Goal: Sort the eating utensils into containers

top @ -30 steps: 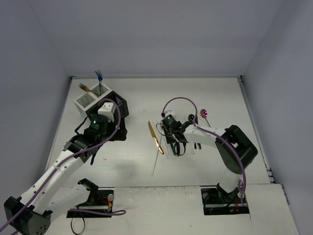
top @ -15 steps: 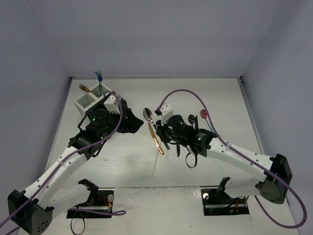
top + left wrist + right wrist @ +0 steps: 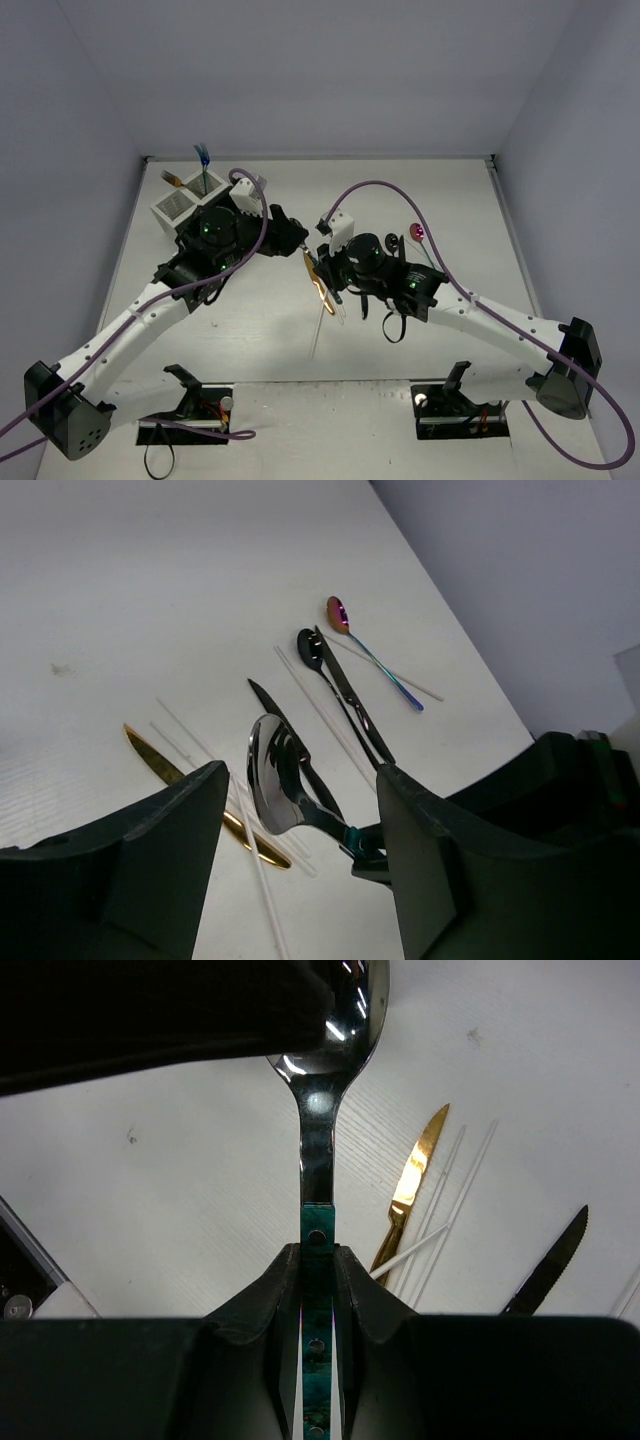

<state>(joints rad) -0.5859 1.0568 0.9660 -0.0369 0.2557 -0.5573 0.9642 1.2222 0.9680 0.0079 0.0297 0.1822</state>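
Note:
My right gripper [image 3: 318, 1282] is shut on the teal handle of a silver spoon [image 3: 318, 1110] and holds it above the table. My left gripper [image 3: 300, 780] is open, with its fingers on either side of the spoon's bowl [image 3: 275, 780], apart from it. In the top view the two grippers meet at mid-table, the left [image 3: 296, 240] and the right [image 3: 325, 264]. A gold knife [image 3: 321, 290] and clear plastic utensils [image 3: 320, 335] lie below them. The white bins [image 3: 172, 207] stand at the far left with a blue utensil [image 3: 204, 160] upright in one. The black bins are hidden by my left arm.
On the table lie an iridescent red-pink spoon [image 3: 338, 613], a black spoon [image 3: 310, 645], black knives [image 3: 352, 698] and clear utensils [image 3: 322, 708]. The gold knife [image 3: 152, 762] lies to their left. The red-pink spoon [image 3: 417, 232] shows at the right. Walls enclose the table.
My right arm lifted the spoon and reached left. My left arm swung right, away from the bins, and its open fingers now straddle the spoon's bowl.

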